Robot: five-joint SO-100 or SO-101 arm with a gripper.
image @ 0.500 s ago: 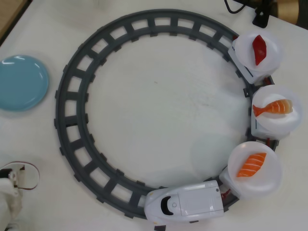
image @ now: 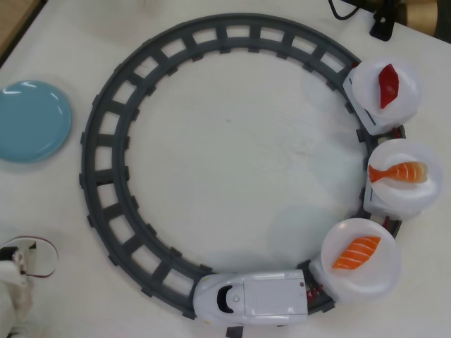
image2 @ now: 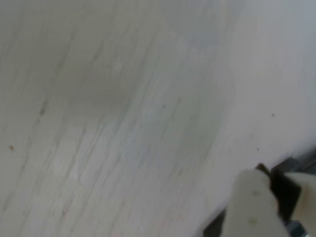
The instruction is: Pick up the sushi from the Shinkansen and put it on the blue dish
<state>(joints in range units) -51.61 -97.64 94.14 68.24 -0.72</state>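
A white table (image: 232, 155) with faint scuffs fills the overhead view. A dark grey circular toy track (image: 106, 211) lies on it, taking up most of the surface. A round light-blue dish (image: 32, 121) lies flat near the table's left edge, just outside the track and not touching it. A black cable and stand base (image: 380, 24) sit at the far right corner. In the wrist view the tabletop shows blurred, pale streaks.
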